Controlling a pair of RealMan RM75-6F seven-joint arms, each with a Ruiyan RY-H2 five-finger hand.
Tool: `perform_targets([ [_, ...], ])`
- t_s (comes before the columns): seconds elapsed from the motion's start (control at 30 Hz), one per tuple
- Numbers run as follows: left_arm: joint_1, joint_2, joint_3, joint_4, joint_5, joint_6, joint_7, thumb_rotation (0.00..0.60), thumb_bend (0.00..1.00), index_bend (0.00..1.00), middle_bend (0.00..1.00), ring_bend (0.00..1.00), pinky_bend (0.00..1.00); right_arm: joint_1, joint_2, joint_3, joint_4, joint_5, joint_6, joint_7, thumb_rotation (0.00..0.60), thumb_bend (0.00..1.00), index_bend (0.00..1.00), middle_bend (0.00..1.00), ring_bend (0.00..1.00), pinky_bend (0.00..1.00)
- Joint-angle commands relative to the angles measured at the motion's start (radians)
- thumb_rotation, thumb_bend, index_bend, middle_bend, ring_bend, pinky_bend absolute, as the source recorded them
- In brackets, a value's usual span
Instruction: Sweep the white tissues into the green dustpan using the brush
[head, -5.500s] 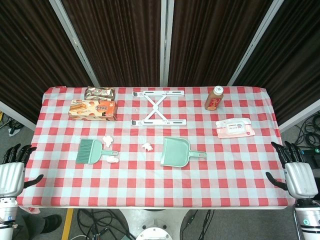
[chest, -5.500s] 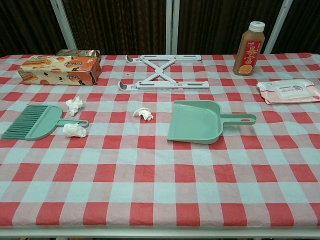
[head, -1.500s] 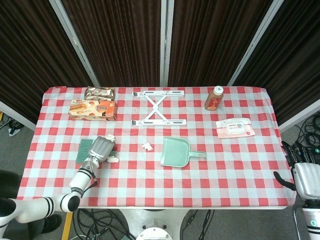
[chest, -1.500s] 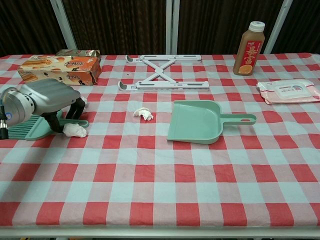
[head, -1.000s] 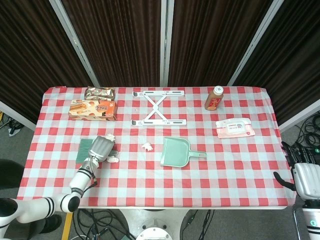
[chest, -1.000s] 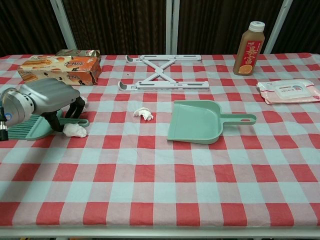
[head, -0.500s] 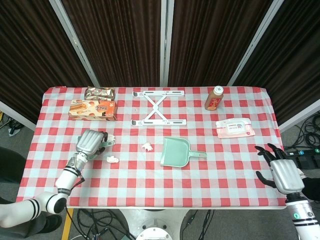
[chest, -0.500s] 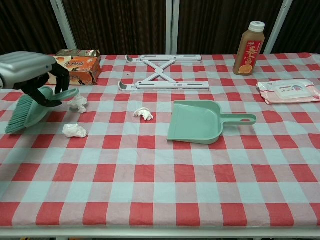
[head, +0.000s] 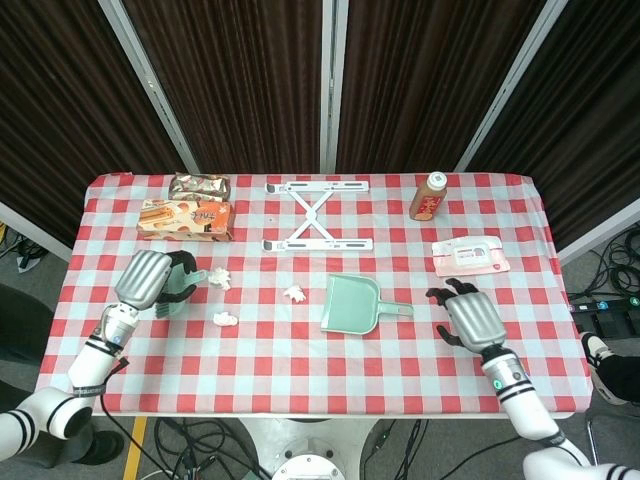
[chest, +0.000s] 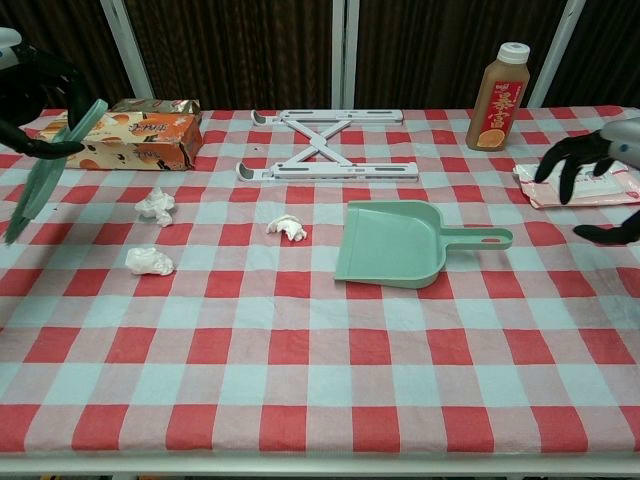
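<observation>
Our left hand (head: 150, 280) grips the green brush (chest: 50, 167), lifted off the checked table (head: 300, 350) at its left side. Our right hand (head: 470, 315), fingers spread and holding nothing, hovers beside the green dustpan (head: 352, 304) handle. Three white tissues (chest: 288, 227) lie between brush and dustpan. The bottle (chest: 496, 96) label is unreadable.

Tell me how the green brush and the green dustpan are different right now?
The brush is held up off the table by the left hand; the dustpan lies flat on the tablecloth with nothing holding it. The brush hangs tilted with its bristles down; the dustpan's handle points toward the open right hand. Both are the same mint green.
</observation>
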Motion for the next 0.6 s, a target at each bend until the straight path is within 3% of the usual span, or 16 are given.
perform_targets([
  [0.03, 0.008, 0.015, 0.004, -0.023, 0.012, 0.01, -0.005, 0.6, 0.41, 0.57, 0.58, 0.8, 0.92, 0.067, -0.079, 0.031, 0.046, 0.079, -0.051, -0.069, 0.6, 0.22, 0.32, 0.42, 0.18, 0.29],
  [0.27, 0.017, 0.035, 0.009, -0.055, 0.023, 0.009, 0.004, 0.6, 0.41, 0.57, 0.58, 0.8, 0.91, 0.121, -0.179, 0.026, 0.129, 0.152, -0.032, -0.18, 0.6, 0.22, 0.37, 0.45, 0.19, 0.29],
  [0.6, 0.017, 0.044, 0.013, -0.061, 0.035, -0.006, 0.006, 0.6, 0.41, 0.57, 0.57, 0.8, 0.9, 0.15, -0.231, 0.008, 0.175, 0.209, -0.012, -0.237, 0.6, 0.22, 0.39, 0.45, 0.19, 0.29],
])
